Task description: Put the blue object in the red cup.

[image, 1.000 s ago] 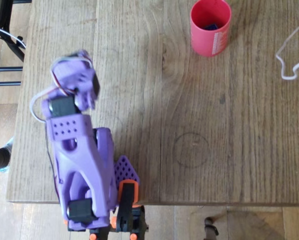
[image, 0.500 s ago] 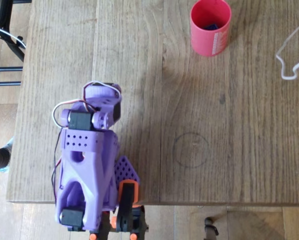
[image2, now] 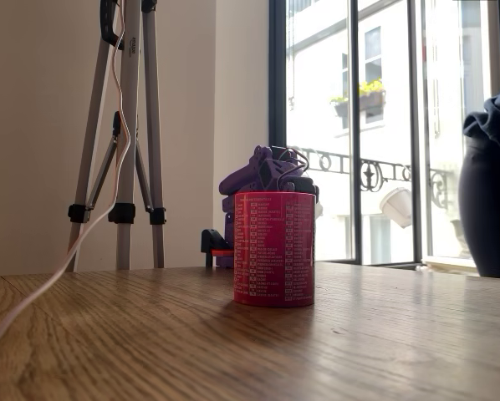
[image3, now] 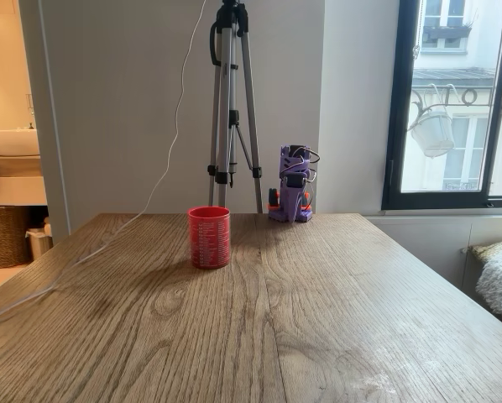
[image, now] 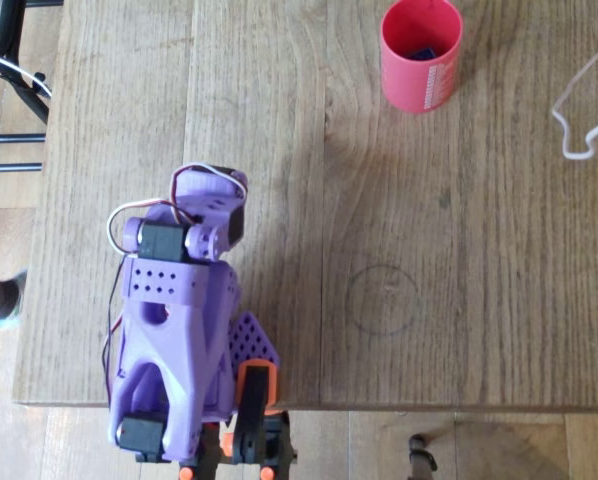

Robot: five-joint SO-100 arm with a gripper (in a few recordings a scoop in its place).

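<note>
**Brick in the cup; arm folded at its base**

The blue object (image: 424, 51) lies inside the red cup (image: 421, 55), low against the dark interior on the side farthest from the claw; the overhead view shows a small patch of it past the rim. The task itself looks done. The step in hand reads as parking the arm.

The purple arm (image: 175, 320) is folded over its base at the surface's near edge in the overhead view, well apart from the cup. The claw (image: 211, 205) is tucked under the wrist housing; whether its jaws stand apart or together cannot be told from any view.

Doing the step well, as judged:
- Keep the fold compact and clear of the cup, which stands far off ahead and to the right of the claw in the overhead view.
- No sweep toward the cup; it is light plastic and would likely tip on a knock.
- Watch the white wire looped at the wrist so it does not snag in the joints.

Materials and shapes:
- Cup: smooth red-pink cylinder, upright, columns of small white print on its side (image2: 274, 248); seen too in the other fixed view (image3: 209, 237).
- Brick: bright blue, hard-edged plastic.
- Surface (image: 379, 200): oak-like planks, strong grain, matte, a faint ring mark drawn or stained well right of the claw.
- Arm: printed purple plastic, perforated plates, black servos, orange clamp parts at the base.
</note>
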